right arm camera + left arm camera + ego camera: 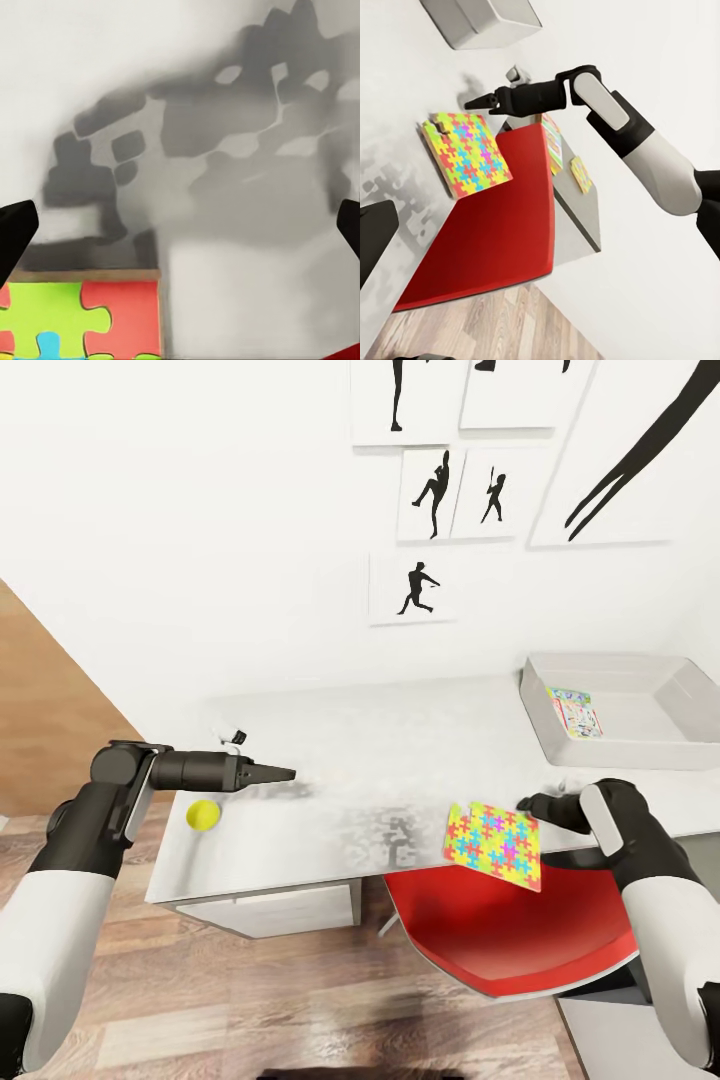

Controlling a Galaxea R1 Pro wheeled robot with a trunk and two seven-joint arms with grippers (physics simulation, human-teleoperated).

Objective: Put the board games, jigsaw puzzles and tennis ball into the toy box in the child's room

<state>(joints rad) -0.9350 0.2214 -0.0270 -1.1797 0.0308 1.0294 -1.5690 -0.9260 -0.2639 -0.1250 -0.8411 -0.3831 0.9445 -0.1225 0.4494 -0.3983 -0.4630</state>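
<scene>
Red chair (500,930) sits under an unlettered jigsaw puzzle (493,844); right tool (528,802) spread, left tool (285,772) unclear.

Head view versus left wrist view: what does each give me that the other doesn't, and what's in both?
Head view alone: the tennis ball on the table near the left gripper, the wall posters, and a flat box inside the toy box.

Left wrist view alone: the right arm's full reach from the side, with the right gripper pointing over the table beside the jigsaw puzzle.

Both: the bright puzzle overhanging the table's front edge, the red chair under it, and the toy box.
</scene>
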